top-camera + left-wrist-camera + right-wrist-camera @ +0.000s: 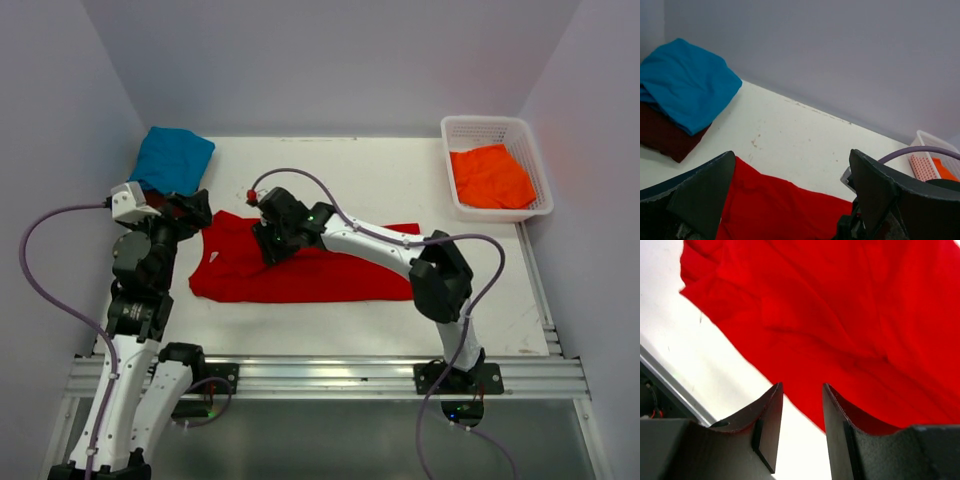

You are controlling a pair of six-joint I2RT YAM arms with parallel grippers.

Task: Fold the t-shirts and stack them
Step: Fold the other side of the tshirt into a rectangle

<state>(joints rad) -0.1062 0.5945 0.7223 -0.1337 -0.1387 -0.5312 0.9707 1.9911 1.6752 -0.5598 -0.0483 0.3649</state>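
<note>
While both arms lean in from the six o'clock edge, the red t-shirt (330,275) lies spread across the middle of the table (400,180), its long side running nine to three, a bit rumpled. The right gripper (801,387) hovers over the shirt's nine o'clock half, jaws partly apart with nothing between them and red cloth just below. The left gripper (792,155) hovers high up near the shirt's nine o'clock edge, jaws spread wide and empty.

That cloth looks light, soft and floppy, and it should sag and crease when lifted. My call is to pinch a hem or shoulder edge, one grip per side, never the middle. Back at ten o'clock, the teal t-shirt (685,85) rests folded on the maroon t-shirt (665,137). Far out at two o'clock, the white basket (535,165) holds the crumpled orange t-shirt (490,178).
</note>
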